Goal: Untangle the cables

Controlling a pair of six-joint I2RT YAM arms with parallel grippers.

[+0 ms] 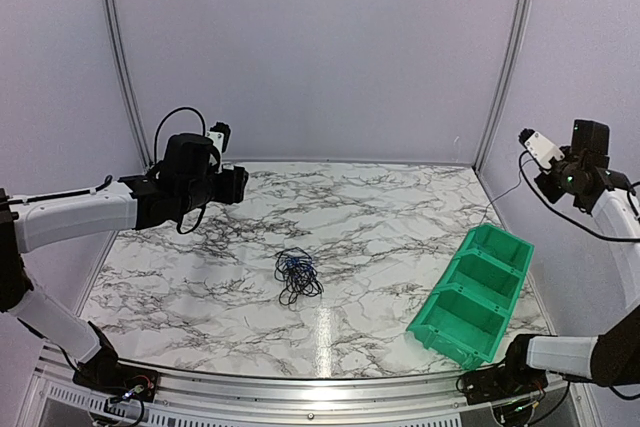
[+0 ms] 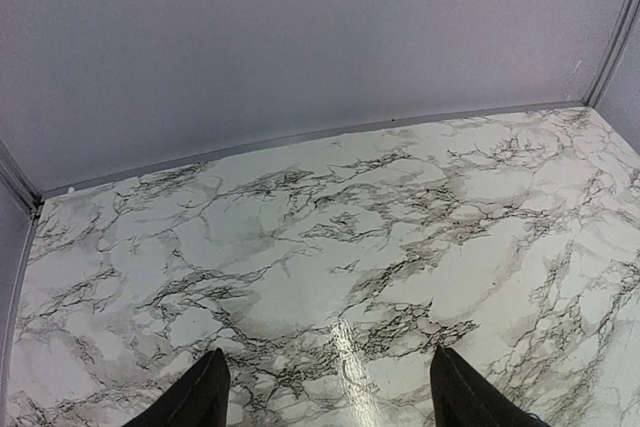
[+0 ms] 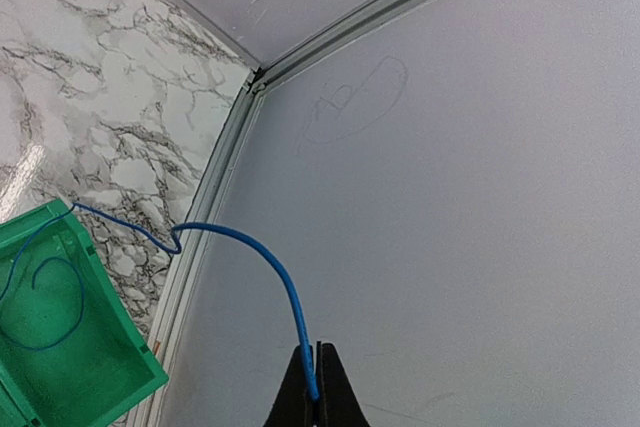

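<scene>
Cables (image 1: pixel 297 277) sit in a small black-and-blue tangle at the middle of the marble table (image 1: pixel 400 207), while one blue strand (image 3: pixel 262 250) climbs from the green bin (image 3: pixel 120 322) at the near right to the right gripper (image 3: pixel 314 372), which pinches its end high by the right wall; the left gripper (image 2: pixel 325 392) hovers spread and empty over the far left. Light, limp and springy, the wires look best pinched singly at a loose outer loop

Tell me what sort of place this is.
Probably a robotics lab test cell: a marble-patterned tabletop walled in by plain pale panels, a small tangle of thin black and blue cables, and a thin blue cable trailing into a green plastic bin.
</scene>
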